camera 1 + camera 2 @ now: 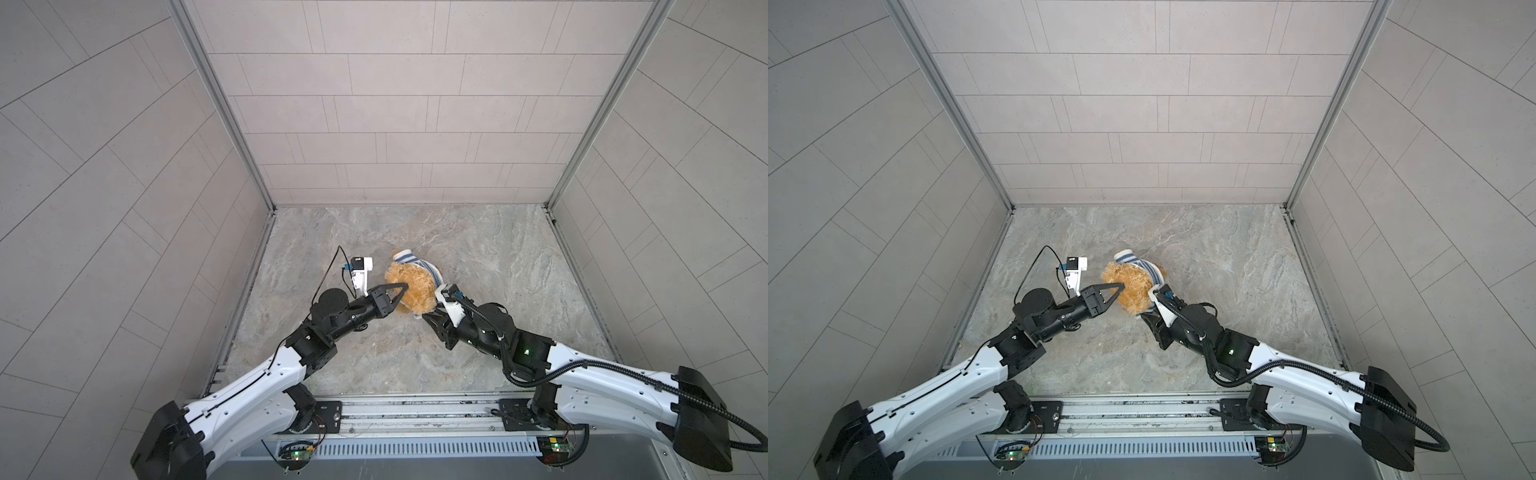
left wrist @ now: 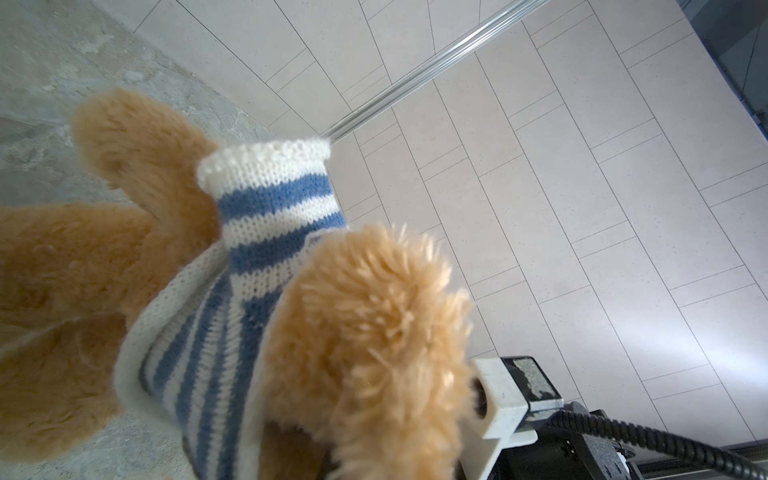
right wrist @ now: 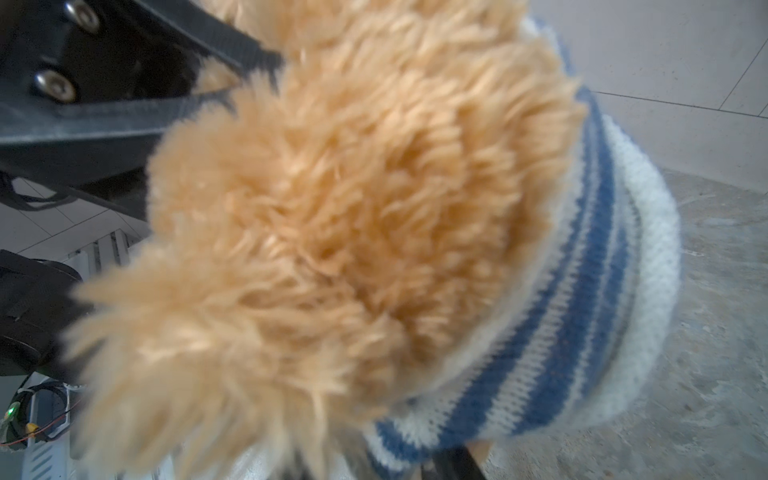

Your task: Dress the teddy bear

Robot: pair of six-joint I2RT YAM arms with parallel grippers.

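Teddy bear (image 1: 415, 291) sits mid-table on the grey marbled tabletop (image 1: 519, 257), wedged between both arms in both top views (image 1: 1133, 291). Left gripper (image 1: 115, 286) comes in from the bear's left side. Its two black fingers converge to a point in the fur, so we read it as clamped on a tuft of the teddy bear; the right wrist view shows the same fingers (image 3: 232, 50) pinching into the plush. Right gripper (image 1: 423, 318) is tucked low against the near side of the bear, with its tips buried under fur. We can't tell whether it's open or gripping anything. The blue-and-white striped shirt (image 1: 417, 262) is bunched on the far side of the bear, wrapped around part of the body (image 3: 582, 291). One sleeve with a white cuff (image 2: 266, 162) sticks out away from the arms, and a bare plush limb (image 2: 137, 141) sits right beside it. We can't see the bear's face in any view, and we can't tell whether the bear is resting on the table or lifted off it.
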